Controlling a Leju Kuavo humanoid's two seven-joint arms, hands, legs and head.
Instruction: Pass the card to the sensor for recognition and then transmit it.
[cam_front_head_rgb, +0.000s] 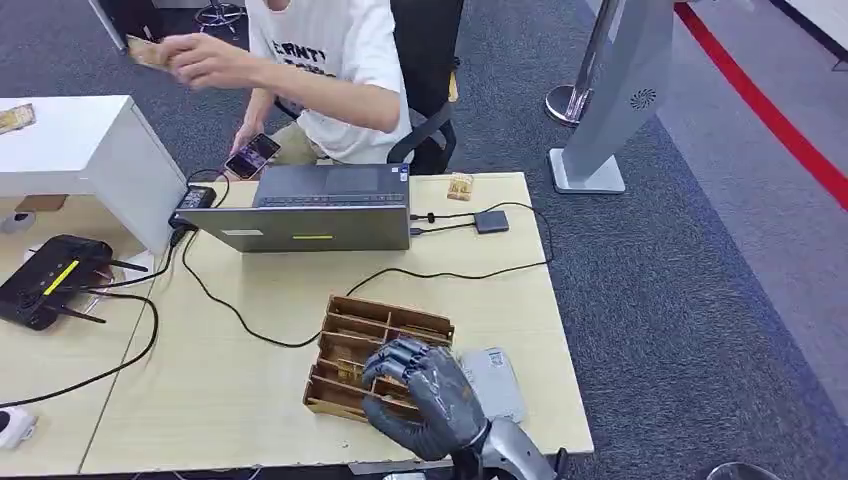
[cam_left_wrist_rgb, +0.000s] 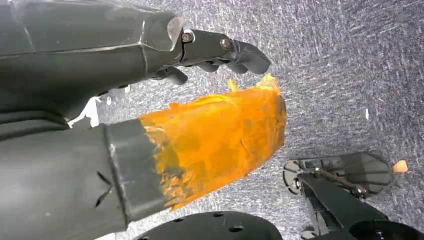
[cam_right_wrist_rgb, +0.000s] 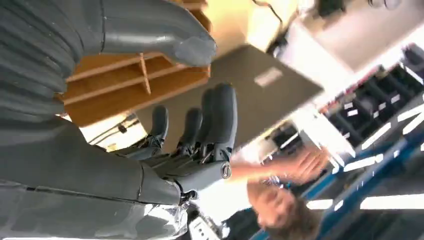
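Right hand over the card holder, a card in a person's hand

The left hand (cam_left_wrist_rgb: 210, 130) hangs over carpet, thumb and fingers apart, holding nothing. Beyond the table's (cam_front_head_rgb: 250, 400) far left corner, a person's hand (cam_front_head_rgb: 205, 62) holds a tan card (cam_front_head_rgb: 146, 51); it is blurred, its long axis about parallel to the far edge. Near the front edge stands a wooden slotted holder (cam_front_head_rgb: 370, 325). The right hand (cam_front_head_rgb: 425, 395) hovers over it, fingers bent, thumb apart, gripping nothing. A grey sensor (cam_front_head_rgb: 497, 385) lies just beside, toward the front right corner.

Even, bright indoor light falls on the table (cam_front_head_rgb: 250, 400), with soft shadows. The right wrist view is motion-blurred, its bright ceiling strips (cam_right_wrist_rgb: 385, 200) glaring; the person (cam_right_wrist_rgb: 280, 205) smears.
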